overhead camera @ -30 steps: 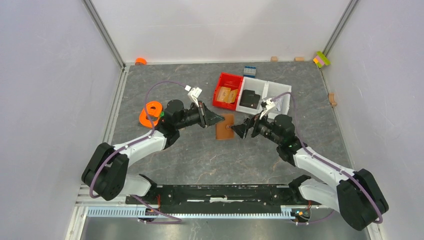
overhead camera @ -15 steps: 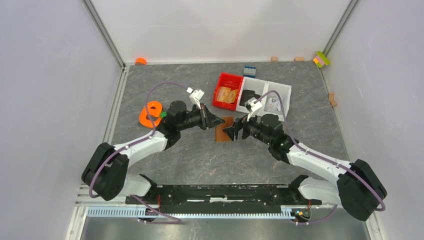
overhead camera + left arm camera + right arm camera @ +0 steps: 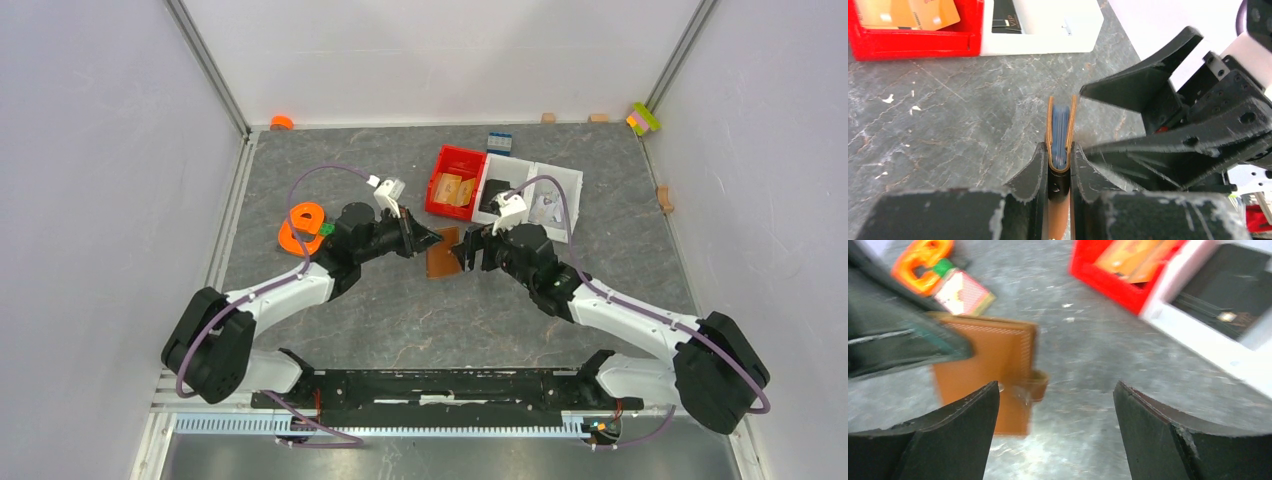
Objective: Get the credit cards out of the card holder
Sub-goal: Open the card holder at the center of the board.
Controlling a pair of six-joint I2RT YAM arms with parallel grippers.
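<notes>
Mid tabletop (image 3: 400,310): card holder (image 3: 993,355) is held up in the air, broad face up, clenched low between the left gripper's (image 3: 1059,155) jaws, its mouth turned away from that arm; blue cards (image 3: 1060,132) show edge-on inside. Right gripper (image 3: 1055,387) is just beside it, jaws spread wide, holding nothing; contact can't be told. Step, as I read it: pinch the cards. Best to line the right jaws up with the card edges, nip cards only, not leather, and keep the left grip firm. Far: red bin (image 3: 913,47), white bin (image 3: 1048,35) alongside.
</notes>
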